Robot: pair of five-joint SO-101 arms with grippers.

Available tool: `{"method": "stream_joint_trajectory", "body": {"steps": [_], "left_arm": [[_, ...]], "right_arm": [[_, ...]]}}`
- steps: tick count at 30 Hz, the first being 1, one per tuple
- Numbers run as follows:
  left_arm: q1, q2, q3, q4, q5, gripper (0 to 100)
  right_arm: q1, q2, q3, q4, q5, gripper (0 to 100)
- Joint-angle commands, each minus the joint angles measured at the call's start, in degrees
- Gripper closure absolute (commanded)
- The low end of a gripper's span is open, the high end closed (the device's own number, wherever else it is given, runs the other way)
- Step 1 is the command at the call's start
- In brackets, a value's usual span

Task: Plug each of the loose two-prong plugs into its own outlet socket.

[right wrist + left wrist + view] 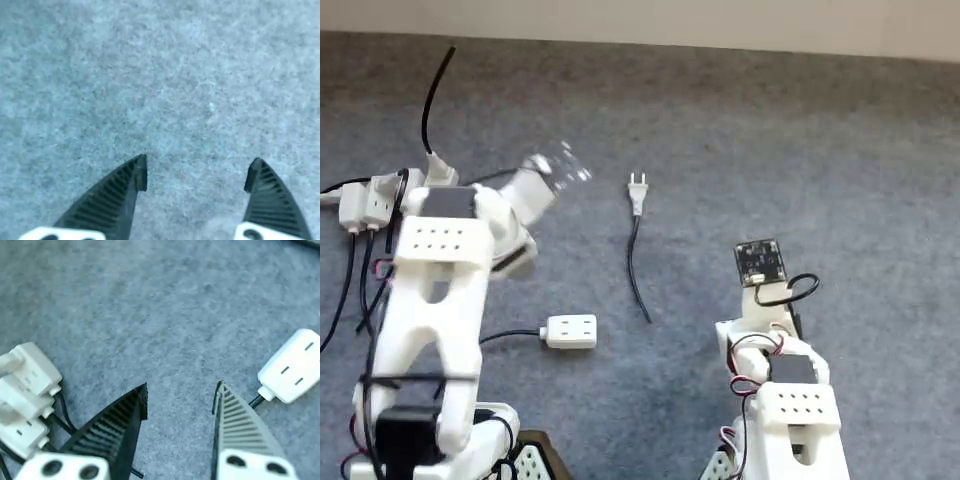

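Grey carpeted surface [840, 130]. Left arm [430, 300] stands at the left side, right arm [790, 400] at the near right. Left end effector [180, 395] is spread, pinching nothing, over bare carpet between the socket cluster [25, 395] and the single socket [294, 366]. Right end effector [196, 174] is spread, pinching nothing, above bare carpet. Loose plug [637, 190] lies mid-surface, prongs pointing to the far edge, black cord trailing nearer, well apart from the single socket.

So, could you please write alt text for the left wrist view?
The left gripper hangs open over grey carpet. An empty white outlet socket lies beside one finger, a cluster of corded white sockets beside the other.
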Motion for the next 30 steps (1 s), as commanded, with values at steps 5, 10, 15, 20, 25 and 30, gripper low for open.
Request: {"method": "stream_joint_trajectory", "body": {"steps": [5,10,15,20,25,30], "left_arm": [[-12.18,-0.04,5.85,-24.88,34.73,77],[-14.37,4.26,13.41,-29.8,44.66,77],[-20.18,4.97,15.34,-32.53,49.41,77],[-20.26,4.7,20.35,-36.92,50.29,77],[-18.42,4.88,23.6,-42.46,50.2,77],[-16.92,4.88,23.96,-42.9,50.11,77]], "right_arm": [[-4.44,6.81,-19.12,9.27,0.18,68.9],[-11.21,25.98,-34.86,10.15,-3.69,68.9],[-19.56,45.58,-56.13,13.32,-9.67,68.9],[-24.75,59.38,-75.47,14.55,-16.18,68.9],[-26.42,69.85,-86.99,13.41,-16.97,68.9],[-26.51,79.69,-88.66,9.27,-17.14,68.9]]}}
